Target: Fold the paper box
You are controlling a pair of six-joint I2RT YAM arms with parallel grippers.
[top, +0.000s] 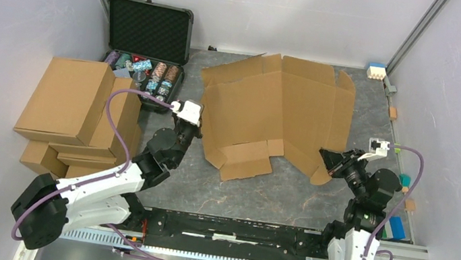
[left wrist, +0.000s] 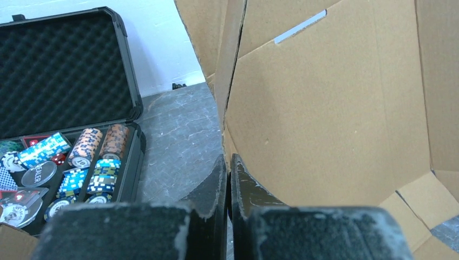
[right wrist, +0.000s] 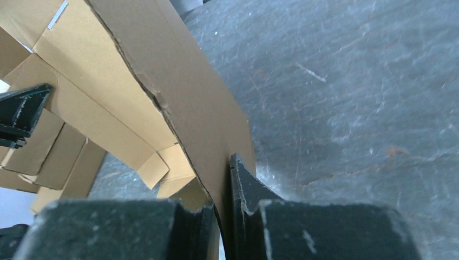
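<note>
The paper box [top: 279,106] is a large brown die-cut cardboard sheet with flaps and creases, partly raised off the table's middle. My left gripper [top: 200,124] is shut on the sheet's left edge. In the left wrist view the cardboard edge [left wrist: 325,108] runs down between the closed fingertips [left wrist: 238,179]. My right gripper [top: 325,157] is shut on the sheet's near right flap. In the right wrist view that flap [right wrist: 189,103] passes between the fingers [right wrist: 243,187], and the sheet slopes up to the left.
An open black foam-lined case [top: 150,30] with poker chips [left wrist: 86,157] stands at the back left. A pile of ready-made brown cartons [top: 74,108] sits at the left. Small coloured blocks [top: 377,72] lie along the right edge. The table [top: 274,190] is dark grey.
</note>
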